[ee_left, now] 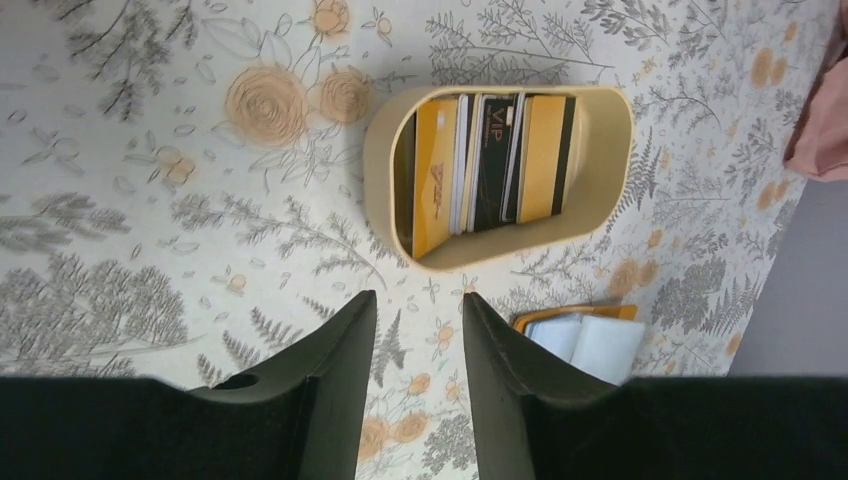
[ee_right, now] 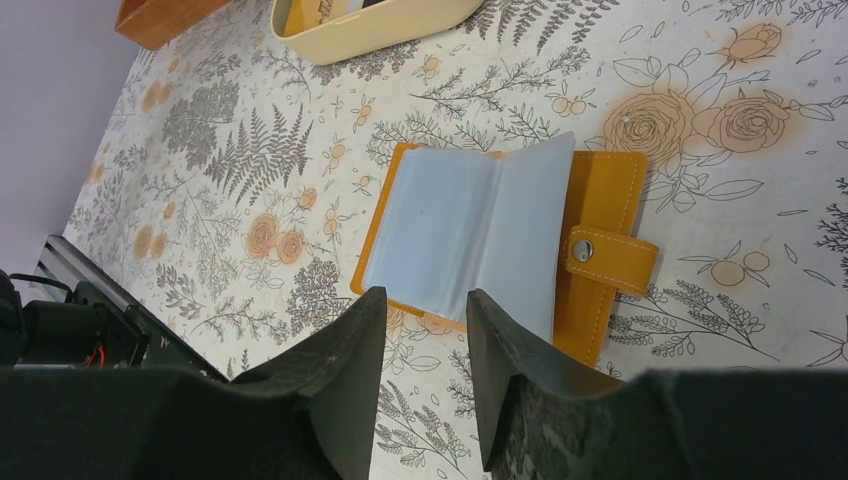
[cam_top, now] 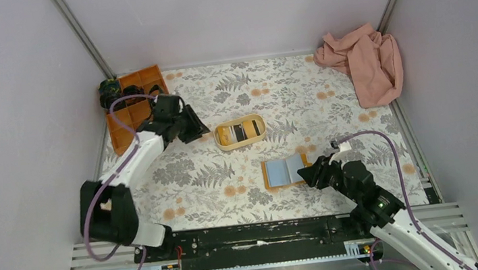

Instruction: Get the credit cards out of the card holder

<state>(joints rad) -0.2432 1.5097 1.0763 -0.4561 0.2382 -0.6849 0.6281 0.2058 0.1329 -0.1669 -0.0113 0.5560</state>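
1. Tray (ee_left: 606,150): beige, oval, smooth-walled, shallow; set mid-bench. Contents: cards (ee_left: 487,160) stood on edge in a row, namely yellow-orange, white-edged, glossy black marked VIP, and yellow with a black stripe.

2. Card holder (ee_right: 470,225): flat, orange-tan, leather-look, stitched border. Lying open on the bench (cam_top: 214,178) near the front, right of centre, apart from the tray. Light blue translucent sleeves uppermost, one leaf lifted; snap tab with metal stud spread out to one side.

3. Compartment box (cam_top: 132,106): orange, rigid, square-celled, at the far left corner. Something dark at its far-left cell, too small to identify.

4. Cloth (cam_top: 364,63): pink, soft, crumpled, at the far right corner.

5. Bench cover: matte print of grey ferns and orange roses.

6. Left end effector (ee_left: 418,330): black, tapered fingers parted partway, gripping nothing; raised over the bench near the tray.

7. Right end effector (ee_right: 425,325): likewise parted partway, nothing clamped; poised over one edge of the card holder.
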